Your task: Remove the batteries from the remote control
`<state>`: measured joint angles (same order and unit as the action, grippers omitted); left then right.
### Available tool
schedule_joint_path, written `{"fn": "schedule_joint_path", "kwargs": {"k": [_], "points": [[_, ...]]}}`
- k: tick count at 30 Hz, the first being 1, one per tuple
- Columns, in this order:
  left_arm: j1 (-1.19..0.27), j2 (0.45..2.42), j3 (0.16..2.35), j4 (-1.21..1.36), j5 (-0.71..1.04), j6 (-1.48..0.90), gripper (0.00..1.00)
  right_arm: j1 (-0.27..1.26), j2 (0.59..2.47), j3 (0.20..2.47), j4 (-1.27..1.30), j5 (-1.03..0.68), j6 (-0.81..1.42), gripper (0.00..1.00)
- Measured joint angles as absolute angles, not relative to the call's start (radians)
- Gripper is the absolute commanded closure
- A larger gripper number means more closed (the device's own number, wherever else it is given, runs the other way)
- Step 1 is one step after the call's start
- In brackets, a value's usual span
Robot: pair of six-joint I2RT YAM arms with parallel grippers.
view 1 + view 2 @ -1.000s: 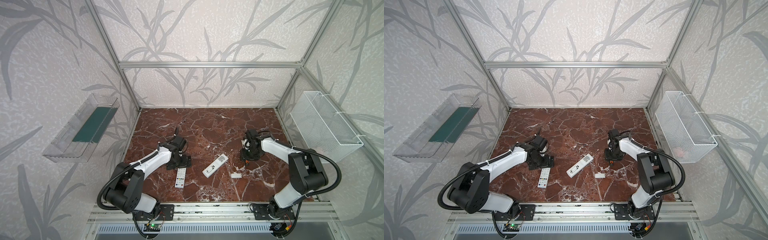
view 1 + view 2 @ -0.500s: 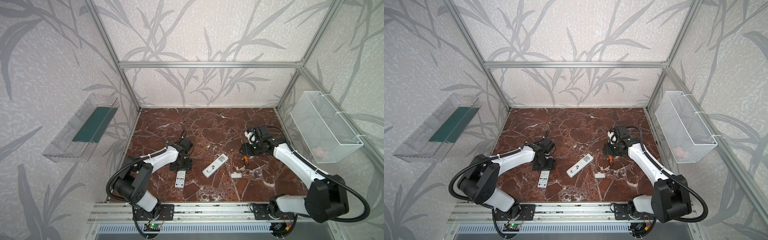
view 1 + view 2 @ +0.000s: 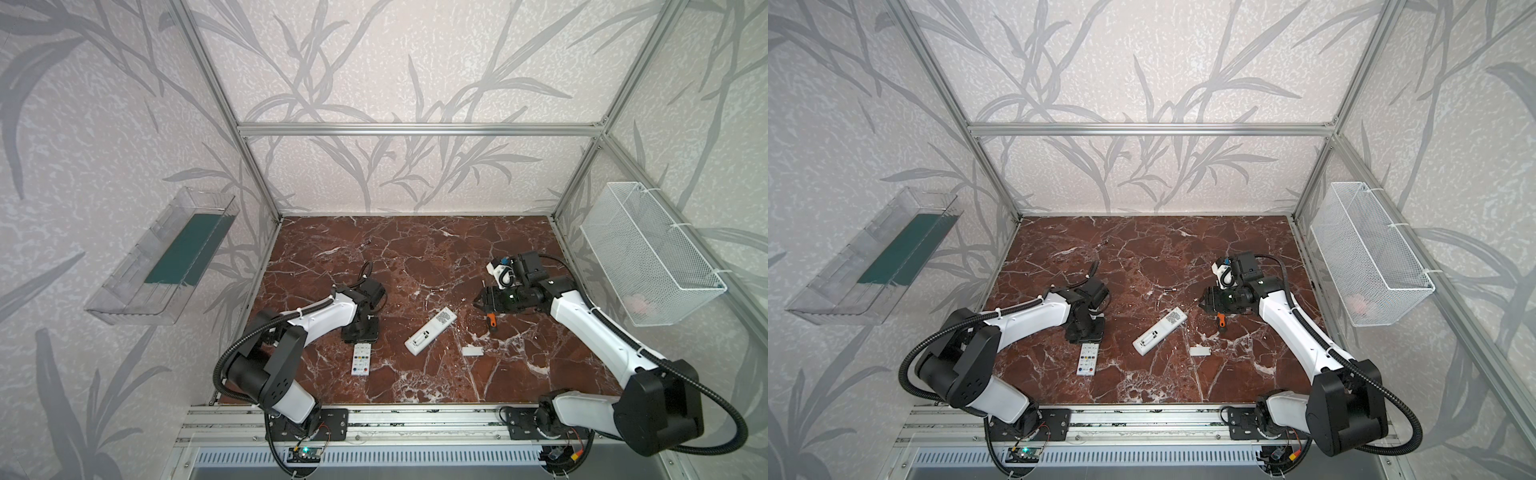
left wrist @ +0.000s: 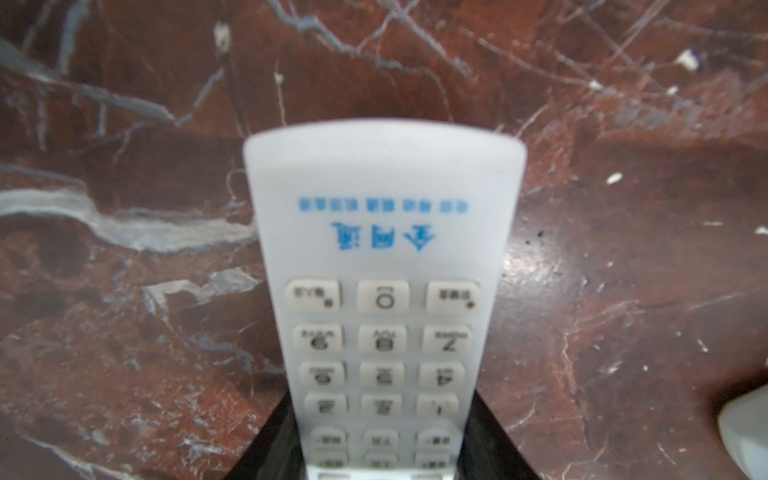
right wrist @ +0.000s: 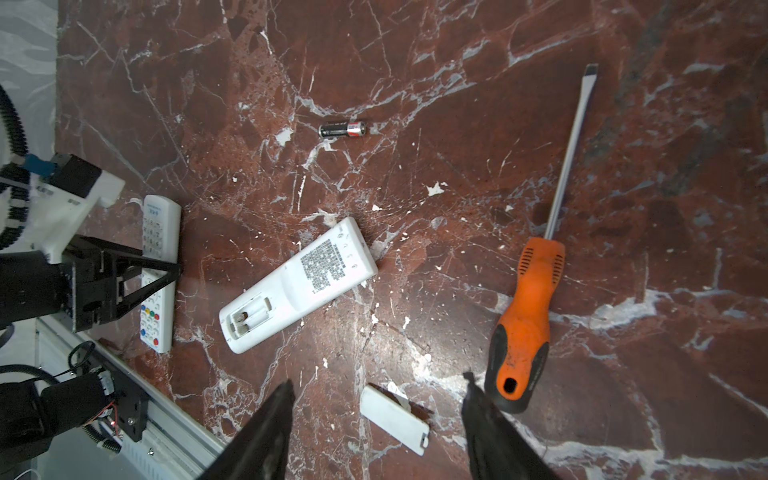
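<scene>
A slim black battery point(image 5: 342, 129) with a red band lies loose on the veined red marble point(image 5: 457, 83), apart from the white remote point(image 5: 299, 282), whose open bay the right wrist view shows. The right gripper point(image 5: 377, 380) hangs spread and empty. The left gripper point(image 4: 381, 392) flanks a keypad remote point(image 4: 382, 249) and has it gripped.

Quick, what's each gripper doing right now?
Left gripper: closed on the sides of the button-up remote.
Right gripper: open, holding nothing.
</scene>
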<state>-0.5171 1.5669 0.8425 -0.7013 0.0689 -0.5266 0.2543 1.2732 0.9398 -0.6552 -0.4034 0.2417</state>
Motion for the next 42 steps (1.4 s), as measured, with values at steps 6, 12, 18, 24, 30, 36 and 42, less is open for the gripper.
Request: {"fn": "schedule_joint_path", "kwargs": {"k": [6, 12, 18, 24, 30, 36, 42], "points": [[-0.516, 1.546, 0.843, -0.701, 0.146, -0.523, 0.59, 0.277, 1.191, 0.939, -0.64, -0.478, 0.238, 0.34], [-0.496, 1.445, 0.852, -0.657, 0.36, -0.535, 0.59, 0.354, 1.138, 0.904, -0.521, -0.607, 0.262, 0.33], [-0.465, 1.335, 0.861, -0.386, 0.706, -0.648, 0.59, 0.442, 1.182, 0.87, -0.338, -0.845, 0.375, 0.17], [-0.455, 1.303, 0.79, 0.078, 0.942, -0.898, 0.6, 0.465, 1.199, 0.87, -0.214, -0.957, 0.481, 0.06], [-0.452, 1.329, 0.719, 0.451, 1.066, -1.127, 0.61, 0.465, 1.199, 0.87, -0.08, -0.997, 0.615, 0.06], [-0.458, 1.331, 0.713, 0.624, 1.13, -1.226, 0.61, 0.463, 1.265, 0.915, 0.034, -1.015, 0.735, 0.06], [-0.465, 1.331, 0.713, 0.671, 1.155, -1.253, 0.61, 0.471, 1.362, 0.994, 0.107, -1.031, 0.806, 0.08]]}}
